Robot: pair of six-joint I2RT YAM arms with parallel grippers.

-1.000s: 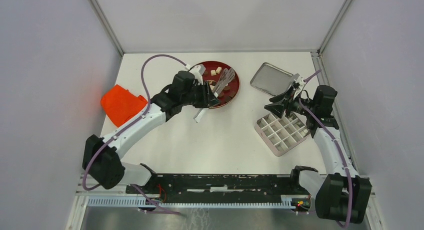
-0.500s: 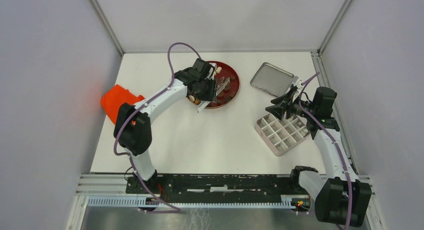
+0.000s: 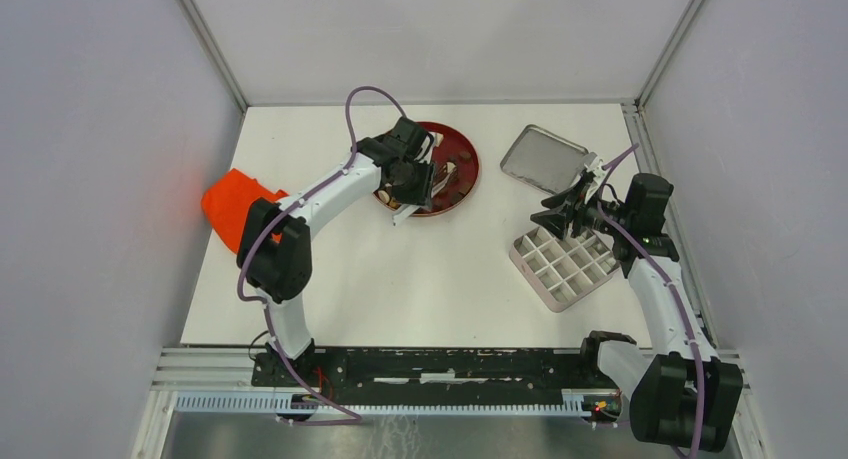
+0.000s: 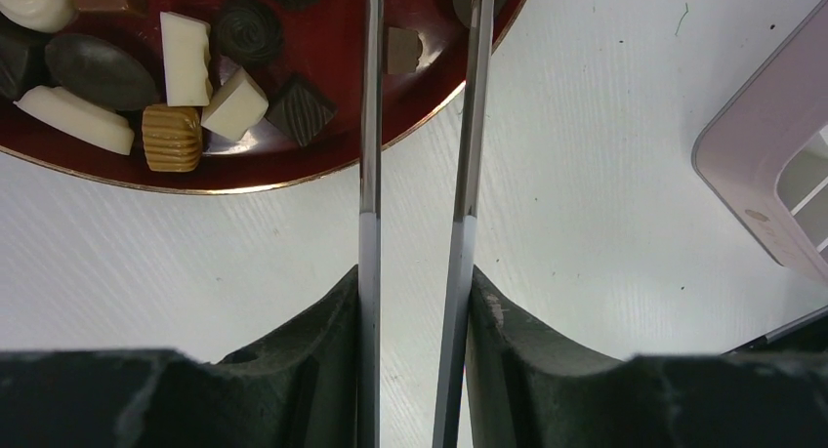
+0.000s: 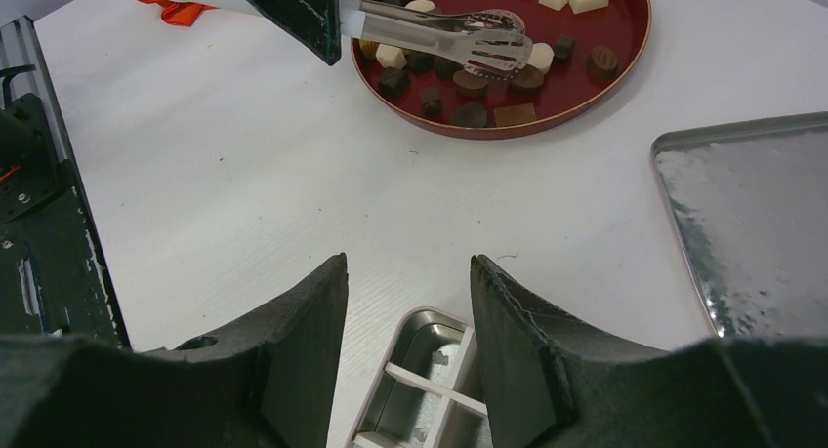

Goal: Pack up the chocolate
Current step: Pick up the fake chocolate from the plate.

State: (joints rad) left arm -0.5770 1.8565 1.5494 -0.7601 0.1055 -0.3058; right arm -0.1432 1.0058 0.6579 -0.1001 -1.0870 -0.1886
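Red plate [image 4: 312,157]: all the chocolate [image 4: 234,104] sits here, a loose mix of dark, caramel and cream pieces. None in the box as far as I can see.
Tweezers [image 4: 369,175]: steel, blades apart with a clear gap down their length. The slotted tips hang over the plate's middle and I see nothing pinched between them.
Left gripper [image 4: 415,306]: clamped on the tweezer handles, lightly enough that the blades aren't pressed together. Makes sense, since the pieces are too tiny for fat fingers, so the tool does the picking.
Right gripper [image 5: 408,272]: jaws apart, empty, hovering well above the back corner of the divided box [image 3: 565,267]. My guess is it's parked there to steady the box, or just to be out of the way.
Divided box: on the right side of the table [image 3: 420,279], well apart from the plate. Cells look empty from above.
Metal lid [image 3: 540,159]: off, lying flat behind the box, so the cells are open for loading.
Orange thing [image 3: 240,207]: far left, not involved.
Stage: looks like choosing a piece, packing barely begun.
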